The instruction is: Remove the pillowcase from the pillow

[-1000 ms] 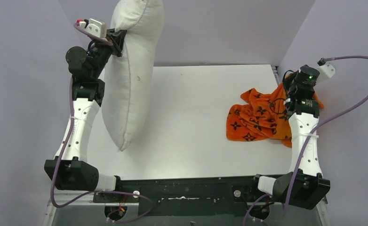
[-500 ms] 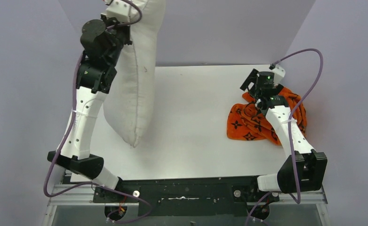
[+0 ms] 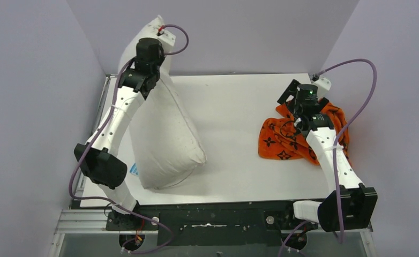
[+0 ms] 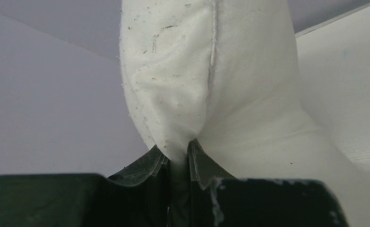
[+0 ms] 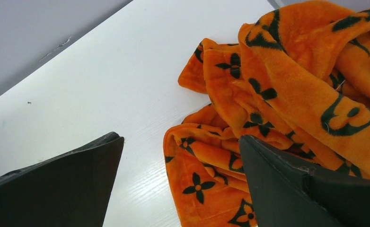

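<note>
The white pillow point(image 3: 167, 136) stands slanted at the table's left side, with its lower end resting on the table. My left gripper point(image 3: 155, 35) is high at the back left, shut on the pillow's side edge, below its top corner. In the left wrist view the gripper point(image 4: 177, 150) pinches white pillow point(image 4: 211, 80) fabric between its fingers. The orange pillowcase point(image 3: 283, 140) with black motifs lies crumpled at the right, off the pillow. My right gripper point(image 3: 289, 94) hovers open over its far left edge. In the right wrist view the gripper point(image 5: 178, 146) holds nothing, with the pillowcase point(image 5: 287, 90) lying under its right finger.
Purple walls close in the table point(image 3: 234, 101) at the left, back and right. The black base rail point(image 3: 212, 211) runs along the near edge. A small blue tag point(image 3: 134, 170) shows on the pillow near its lower end.
My right gripper opened, let go of the pillowcase and moved left and down. My left arm swung the hanging pillow down, so its lower end now rests on the table.
</note>
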`<state>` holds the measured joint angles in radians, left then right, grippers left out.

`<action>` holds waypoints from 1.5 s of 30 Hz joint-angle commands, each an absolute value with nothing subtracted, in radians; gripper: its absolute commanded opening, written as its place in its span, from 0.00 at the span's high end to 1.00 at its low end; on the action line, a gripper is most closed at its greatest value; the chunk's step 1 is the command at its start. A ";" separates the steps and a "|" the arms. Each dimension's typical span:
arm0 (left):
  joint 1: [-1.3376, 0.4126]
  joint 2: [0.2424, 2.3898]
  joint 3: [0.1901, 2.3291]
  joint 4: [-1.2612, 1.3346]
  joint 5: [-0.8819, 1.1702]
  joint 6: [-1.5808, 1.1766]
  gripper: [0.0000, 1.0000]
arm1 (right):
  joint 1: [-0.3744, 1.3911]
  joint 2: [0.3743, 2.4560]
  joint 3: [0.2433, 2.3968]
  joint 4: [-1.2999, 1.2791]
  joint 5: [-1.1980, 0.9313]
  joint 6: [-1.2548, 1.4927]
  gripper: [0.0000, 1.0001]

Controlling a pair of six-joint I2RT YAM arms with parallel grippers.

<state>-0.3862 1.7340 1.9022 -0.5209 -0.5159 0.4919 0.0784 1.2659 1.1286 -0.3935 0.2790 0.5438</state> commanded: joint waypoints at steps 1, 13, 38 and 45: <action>-0.275 1.553 1.953 -0.339 -0.558 0.512 1.00 | 0.078 1.206 1.139 -0.385 0.311 0.517 0.00; -0.261 1.702 1.942 -0.505 -0.219 0.458 1.00 | 0.115 1.200 1.143 -0.388 0.287 0.529 0.00; 0.038 1.230 1.132 0.312 0.247 -0.314 0.03 | 0.198 1.118 1.180 -0.239 0.389 0.493 0.00; 0.120 0.958 0.709 0.570 0.189 -0.429 0.03 | 0.200 1.039 1.074 -0.149 0.377 0.438 0.00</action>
